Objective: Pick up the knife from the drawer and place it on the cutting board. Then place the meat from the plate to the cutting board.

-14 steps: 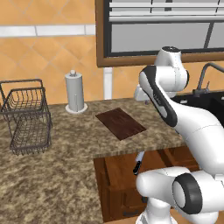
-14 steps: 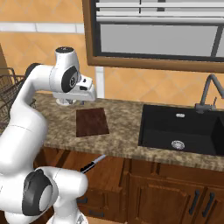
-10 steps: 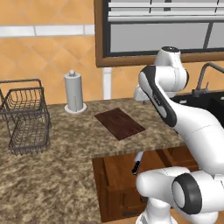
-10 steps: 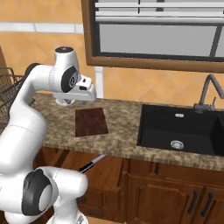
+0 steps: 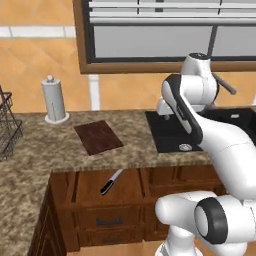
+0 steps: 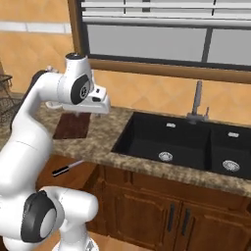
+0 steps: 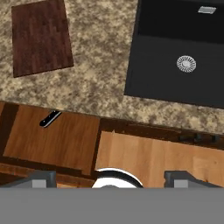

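Observation:
The knife (image 5: 111, 181) lies at an angle in the open drawer (image 5: 82, 186) below the counter, its black handle (image 7: 50, 118) toward the drawer front. On the counter above it rests the dark reddish cutting board (image 5: 98, 136), with nothing on it. My gripper (image 7: 111, 179) hangs high over the counter edge between the board (image 7: 40, 37) and the sink, looking straight down. It is open, with nothing between its fingertips. The knife (image 6: 67, 168) sits below and to one side of the hand. The plate and the meat are out of view.
A black double sink (image 6: 176, 142) with a faucet (image 6: 197, 100) is set in the granite counter (image 5: 135, 150) right of the board. A paper towel holder (image 5: 54, 100) stands at the back left and a wire basket (image 5: 7, 130) at the far left. Cabinet doors (image 6: 162, 215) run below.
The whole picture has shifted left in both base views, so the camera has moved right and the sink has come into view. The arm holds the same pose, gripper still open.

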{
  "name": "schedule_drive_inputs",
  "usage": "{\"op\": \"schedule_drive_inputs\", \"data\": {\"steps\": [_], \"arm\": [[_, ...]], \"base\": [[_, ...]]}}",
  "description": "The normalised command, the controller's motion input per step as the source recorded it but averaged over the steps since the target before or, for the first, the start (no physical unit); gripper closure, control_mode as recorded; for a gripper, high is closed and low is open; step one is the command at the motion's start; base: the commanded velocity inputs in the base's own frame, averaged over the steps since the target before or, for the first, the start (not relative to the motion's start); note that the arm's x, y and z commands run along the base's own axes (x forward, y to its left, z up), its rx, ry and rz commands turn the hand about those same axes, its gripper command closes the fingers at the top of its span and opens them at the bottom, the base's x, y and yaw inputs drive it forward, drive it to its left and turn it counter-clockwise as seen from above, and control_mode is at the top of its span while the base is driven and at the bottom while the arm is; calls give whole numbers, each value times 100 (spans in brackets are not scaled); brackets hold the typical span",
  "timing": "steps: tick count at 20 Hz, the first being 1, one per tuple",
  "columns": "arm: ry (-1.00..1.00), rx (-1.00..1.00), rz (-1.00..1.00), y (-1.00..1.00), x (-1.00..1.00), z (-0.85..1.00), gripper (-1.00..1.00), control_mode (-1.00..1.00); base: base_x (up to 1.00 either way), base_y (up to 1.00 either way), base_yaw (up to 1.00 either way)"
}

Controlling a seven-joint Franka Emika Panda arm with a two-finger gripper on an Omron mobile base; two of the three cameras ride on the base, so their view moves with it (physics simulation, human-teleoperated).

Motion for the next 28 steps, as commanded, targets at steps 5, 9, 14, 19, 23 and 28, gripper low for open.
{"op": "schedule_drive_inputs", "data": {"steps": [5,9,14,19,23,28], "arm": [[0,0,0,0,0,0,-100,100],[0,0,0,0,0,0,-100,100],[0,0,0,0,0,0,-100,100],[0,0,0,0,0,0,-100,100],[0,0,0,0,0,0,-100,100],[0,0,0,0,0,0,-100,100]], "base": [[-6,-58,68],[0,-52,70],[0,-66,48],[14,-36,19],[24,-33,28],[5,-59,46]]}}
